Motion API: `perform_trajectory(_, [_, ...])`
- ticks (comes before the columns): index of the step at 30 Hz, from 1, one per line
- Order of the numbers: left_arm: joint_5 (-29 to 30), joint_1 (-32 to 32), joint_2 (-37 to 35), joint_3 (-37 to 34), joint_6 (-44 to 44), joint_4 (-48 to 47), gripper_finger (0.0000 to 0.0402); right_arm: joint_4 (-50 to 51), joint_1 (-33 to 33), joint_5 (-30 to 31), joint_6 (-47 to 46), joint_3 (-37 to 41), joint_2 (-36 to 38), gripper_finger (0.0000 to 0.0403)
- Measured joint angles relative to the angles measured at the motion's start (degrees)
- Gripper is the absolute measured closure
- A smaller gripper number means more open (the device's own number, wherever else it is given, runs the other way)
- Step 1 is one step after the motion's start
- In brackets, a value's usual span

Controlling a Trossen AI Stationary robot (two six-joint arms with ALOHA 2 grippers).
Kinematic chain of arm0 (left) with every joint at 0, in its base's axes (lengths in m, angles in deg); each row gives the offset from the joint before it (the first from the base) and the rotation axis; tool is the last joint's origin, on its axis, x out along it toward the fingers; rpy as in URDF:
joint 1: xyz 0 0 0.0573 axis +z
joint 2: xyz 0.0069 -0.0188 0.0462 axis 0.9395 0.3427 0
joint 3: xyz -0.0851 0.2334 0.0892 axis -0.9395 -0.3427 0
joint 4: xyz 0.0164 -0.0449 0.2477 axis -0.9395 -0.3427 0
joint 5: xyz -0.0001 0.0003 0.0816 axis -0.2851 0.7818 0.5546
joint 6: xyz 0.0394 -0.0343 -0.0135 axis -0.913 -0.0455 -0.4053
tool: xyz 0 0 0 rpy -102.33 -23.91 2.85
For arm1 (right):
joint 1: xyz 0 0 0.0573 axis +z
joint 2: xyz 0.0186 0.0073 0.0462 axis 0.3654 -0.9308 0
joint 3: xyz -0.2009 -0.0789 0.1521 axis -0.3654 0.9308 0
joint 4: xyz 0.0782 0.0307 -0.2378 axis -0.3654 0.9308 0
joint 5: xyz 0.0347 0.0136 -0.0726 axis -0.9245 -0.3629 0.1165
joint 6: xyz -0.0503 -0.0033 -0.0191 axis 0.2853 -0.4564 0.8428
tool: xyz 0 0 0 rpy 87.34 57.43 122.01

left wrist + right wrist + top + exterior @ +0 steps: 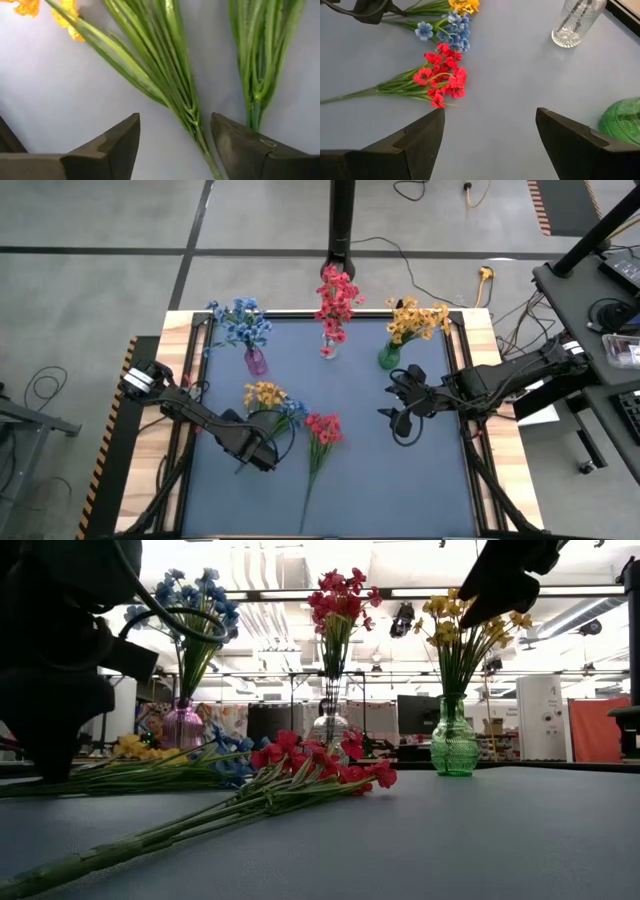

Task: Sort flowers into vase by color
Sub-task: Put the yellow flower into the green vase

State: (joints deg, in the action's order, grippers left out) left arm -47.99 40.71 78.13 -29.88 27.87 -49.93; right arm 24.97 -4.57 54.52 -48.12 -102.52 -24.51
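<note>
Left gripper (175,145) open astride green stems (175,95) — blossoms cut off, right gripper (490,135) open, empty.

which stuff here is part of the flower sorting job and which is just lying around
Part of the job:
- loose red sprig, yellow sprig and blue sprig lying on the mat
- pink vase with blue flowers, clear vase with red, green vase with yellow
- left gripper, open over the stems
- right gripper, open, waiting

Just lying about:
- cables on the floor
- side desk
</note>
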Motion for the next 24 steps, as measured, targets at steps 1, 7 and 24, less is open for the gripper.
perform_trajectory(1, [0.0, 0.0, 0.0, 0.0, 0.6, -0.2, 0.0172, 0.0, 0.0, 0.0, 0.0, 0.0, 0.0, 0.0099])
perform_trajectory(7, [0.0, 0.0, 0.0, -0.5, 1.0, 0.2, 0.0157, 0.0, 0.0, 0.0, 0.1, 0.0, 0.0, 0.0099])
perform_trajectory(24, [-0.1, -0.1, 0.1, -2.4, 2.7, 7.5, 0.0180, 0.1, 0.0, 0.0, 1.9, 0.0, 0.0, 0.0099])
